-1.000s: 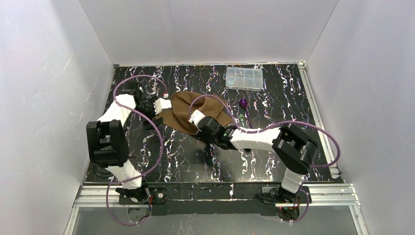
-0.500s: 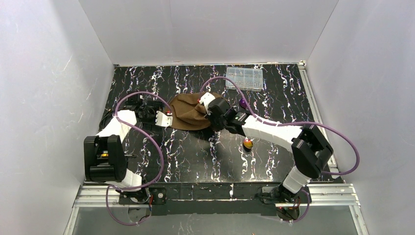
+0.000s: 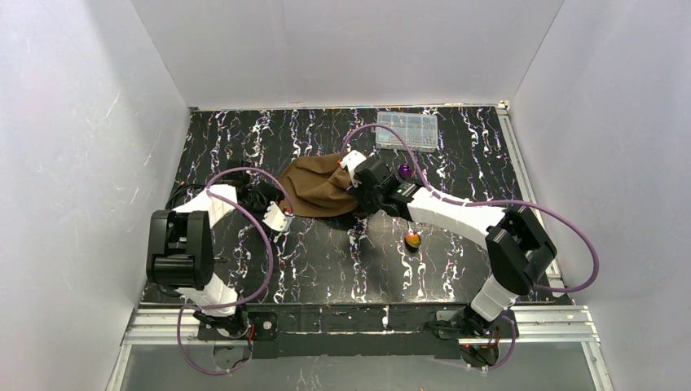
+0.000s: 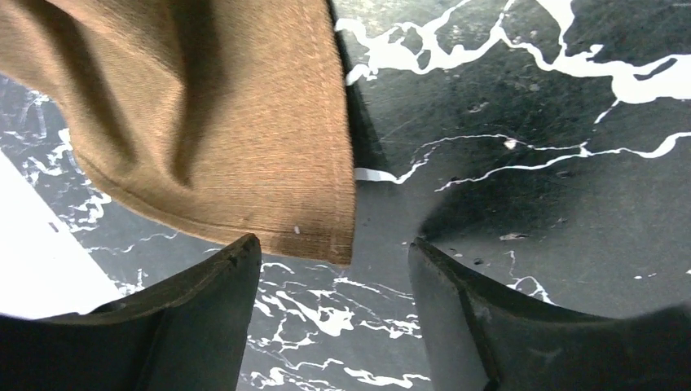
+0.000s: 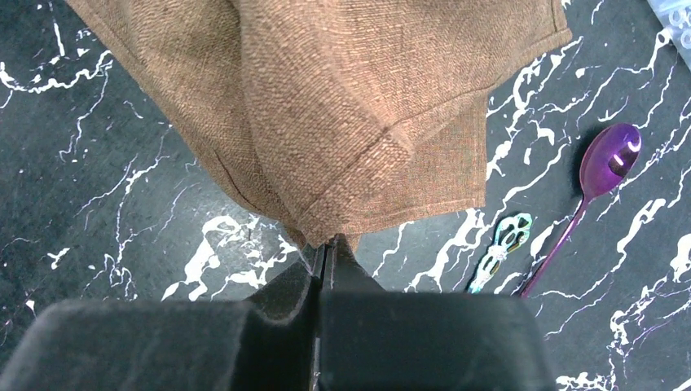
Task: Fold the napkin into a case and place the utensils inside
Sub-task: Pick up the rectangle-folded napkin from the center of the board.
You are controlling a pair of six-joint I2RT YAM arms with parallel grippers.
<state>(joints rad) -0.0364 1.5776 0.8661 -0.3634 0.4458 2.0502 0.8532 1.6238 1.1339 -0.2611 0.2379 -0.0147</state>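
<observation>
Black marbled table (image 3: 326, 269). Napkin (image 3: 314, 183) — bunched brown heap, mid-table toward far side, between both grippers. Right gripper (image 5: 326, 243) clenched on napkin's hemmed corner, cloth spreading beyond tips. Left gripper (image 4: 334, 248) spread apart, grasping nothing — napkin's corner lies at gap between tips. Clear box (image 3: 405, 132) far, right of centre. Purple-headed spoon (image 5: 607, 159) right of napkin, apart from it. Gold-orange-headed utensil (image 3: 413, 239) nearer, right of centre.

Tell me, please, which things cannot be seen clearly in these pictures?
- Gold-orange utensil: top view, handle hidden by the right arm.
- Clear box: top view, contents too small; right wrist view, cut off at the corner.
- Napkin: both wrist views, cut off by the top edge; top view, partly under the right arm.
</observation>
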